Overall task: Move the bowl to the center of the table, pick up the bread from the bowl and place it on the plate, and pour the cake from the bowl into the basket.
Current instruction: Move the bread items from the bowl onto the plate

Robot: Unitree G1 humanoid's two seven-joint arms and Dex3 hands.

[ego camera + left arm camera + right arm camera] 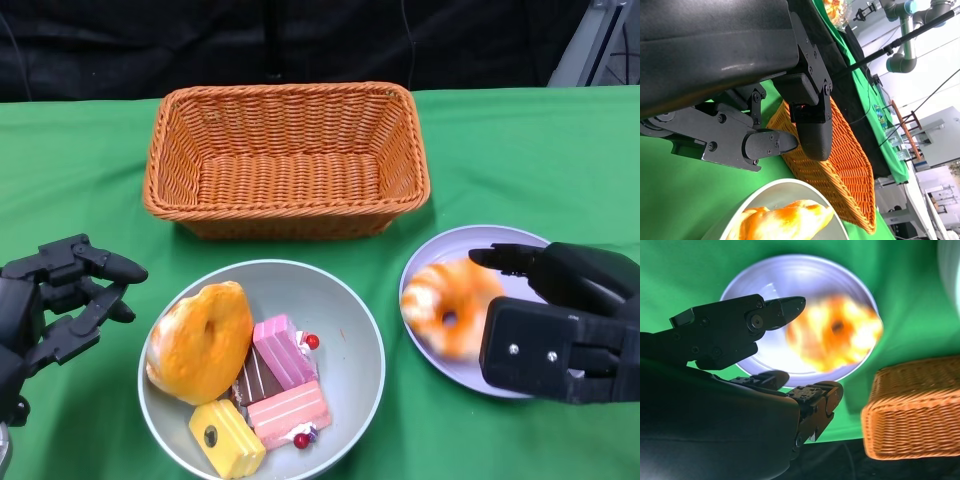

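While my right hand [555, 320] hovers over the plate [440, 252], its fingers are spread and, as far as I can tell, grip nothing: the ring bread [450, 305] shows blurred over the plate just beyond my fingertips, and in the right wrist view it sits apart from them, so I judge it released or dropping rather than held. The bowl [350, 310] stands near the middle of the table, just in front of the basket [285, 150], and in it there lies a second bread [198, 340], leaning against the bowl's left wall, with the cake pieces [285, 375] beside it towards the centre and front. What the next move turns on is which side that second bread lies: it is in the half of the bowl towards my left hand [55, 300], which waits just beside the bowl's left rim, fingers closed and empty, while my right hand is across the bowl, over the plate. So my left is nearer the bread, but the plate is on my right, well past the bowl from there. The bread is tilted, its flat face turned up and towards the right, with its long axis running roughly front to back. The basket lies straight beyond the bowl, long side facing it, so pouring goes forward.
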